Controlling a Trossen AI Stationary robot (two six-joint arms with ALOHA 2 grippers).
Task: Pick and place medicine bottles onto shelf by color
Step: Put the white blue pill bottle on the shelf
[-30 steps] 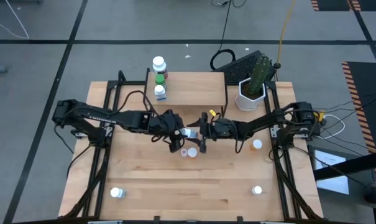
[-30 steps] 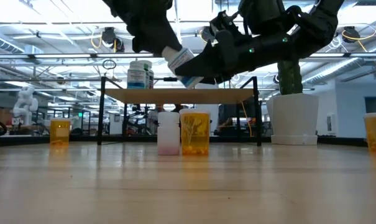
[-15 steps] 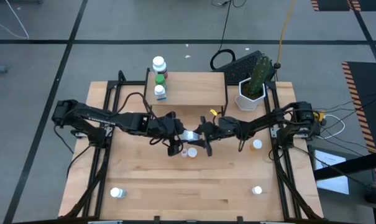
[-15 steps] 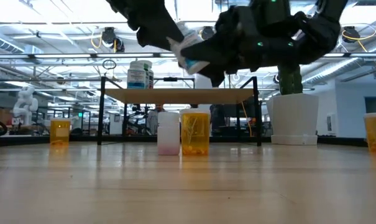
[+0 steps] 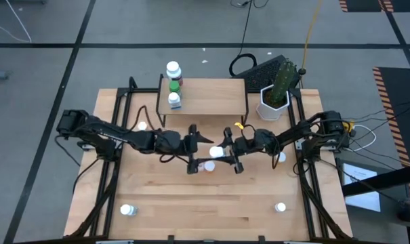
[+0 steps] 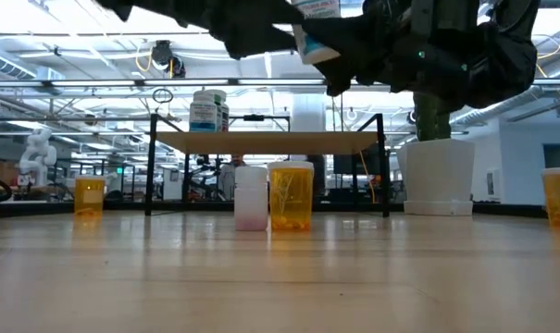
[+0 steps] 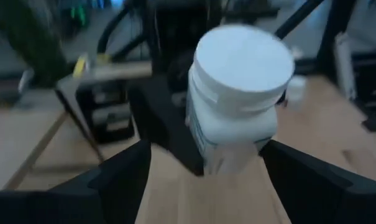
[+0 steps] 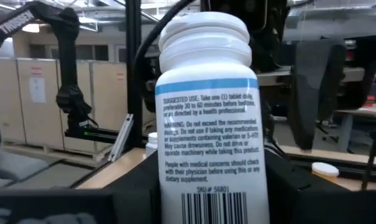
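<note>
Right gripper [image 5: 226, 156] at frame centre pinched a white-capped, white-bodied medicine bottle [image 5: 217, 152]; left gripper [image 5: 193, 149], fingers spread, sat just beside it.

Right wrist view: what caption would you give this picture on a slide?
The right gripper holds a white medicine bottle upright, its printed label and barcode facing the camera.

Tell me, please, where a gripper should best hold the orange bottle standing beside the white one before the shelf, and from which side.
Probably from above, on the upper body of the orange bottle, since it stands upright. The white bottle stands close beside it on the left arm's side, so the fingers should close front-to-back, not across that narrow gap.
</note>
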